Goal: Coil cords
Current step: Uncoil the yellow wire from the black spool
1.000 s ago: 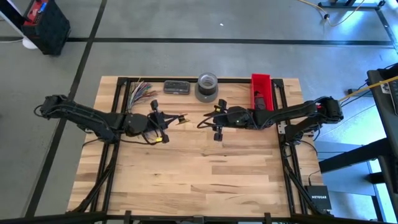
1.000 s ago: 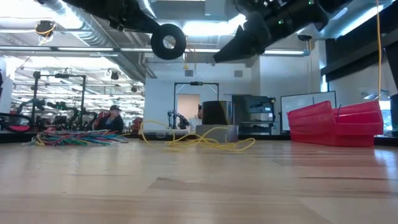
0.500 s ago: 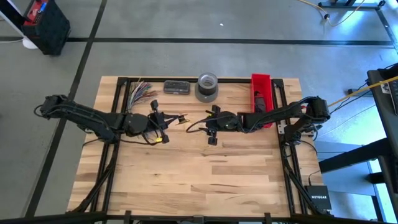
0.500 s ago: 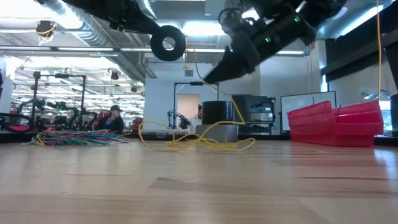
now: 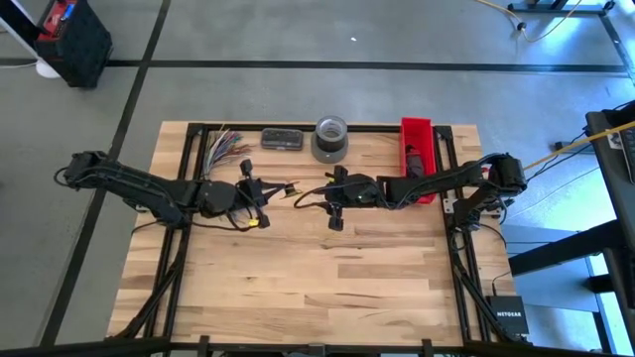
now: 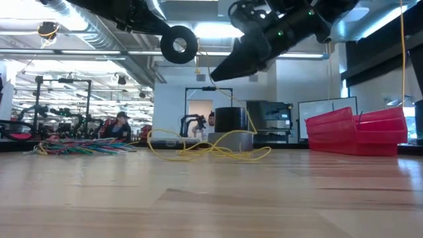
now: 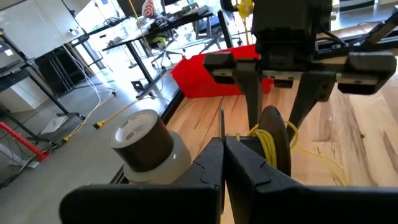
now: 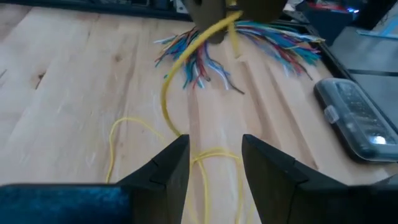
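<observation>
The low view shows the clamped left end effector [image 6: 178,45] gripping the cords' coil [image 6: 173,41]; right end effector [image 8: 214,165] open.

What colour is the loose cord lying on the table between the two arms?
Yellow. The cord shows best in the low view, looping across the wooden table.

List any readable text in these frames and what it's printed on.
"NETGEAR": on the small black box on the table's corner, high view.
White label on the grey tape roll, left wrist view: print too blurred to read.
Nothing else legible.
</observation>
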Motion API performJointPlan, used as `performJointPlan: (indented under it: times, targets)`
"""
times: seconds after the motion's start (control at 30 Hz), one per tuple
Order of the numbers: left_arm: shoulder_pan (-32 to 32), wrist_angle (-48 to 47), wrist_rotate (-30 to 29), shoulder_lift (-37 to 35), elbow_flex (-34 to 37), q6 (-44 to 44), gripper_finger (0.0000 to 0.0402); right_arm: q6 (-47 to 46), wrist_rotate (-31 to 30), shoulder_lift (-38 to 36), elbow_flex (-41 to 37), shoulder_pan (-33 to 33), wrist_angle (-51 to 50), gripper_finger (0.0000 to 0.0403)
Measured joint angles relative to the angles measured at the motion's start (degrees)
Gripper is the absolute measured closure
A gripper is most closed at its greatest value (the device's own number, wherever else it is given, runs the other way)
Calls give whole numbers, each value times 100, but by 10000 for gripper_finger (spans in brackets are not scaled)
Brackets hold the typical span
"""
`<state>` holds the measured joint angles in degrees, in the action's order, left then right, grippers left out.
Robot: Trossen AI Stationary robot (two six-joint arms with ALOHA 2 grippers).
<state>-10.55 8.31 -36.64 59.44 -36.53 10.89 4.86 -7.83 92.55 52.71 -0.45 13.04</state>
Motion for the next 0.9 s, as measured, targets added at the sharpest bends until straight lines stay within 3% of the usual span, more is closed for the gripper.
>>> performJointPlan:
  times: [0.27, 0.47, 0.7, 0.8, 0.9]
  targets:
    - [0, -129, -2, -4, 0, -1, 402, 313, 474, -271, -7, 9, -591, 251]
    - [11, -122, -1, -4, 0, -1, 402, 297, 953, -145, -2, 11, 361, 251]
    - [11, -148, 0, -4, 0, -34, 402, 335, 328, 277, -4, 9, 805, 254]
    - [11, -185, 0, -4, 0, -18, 402, 530, 279, 280, -4, 7, 793, 279]
    - [9, -185, 0, -4, 0, -10, 402, 616, 280, 191, -4, 9, 752, 333]
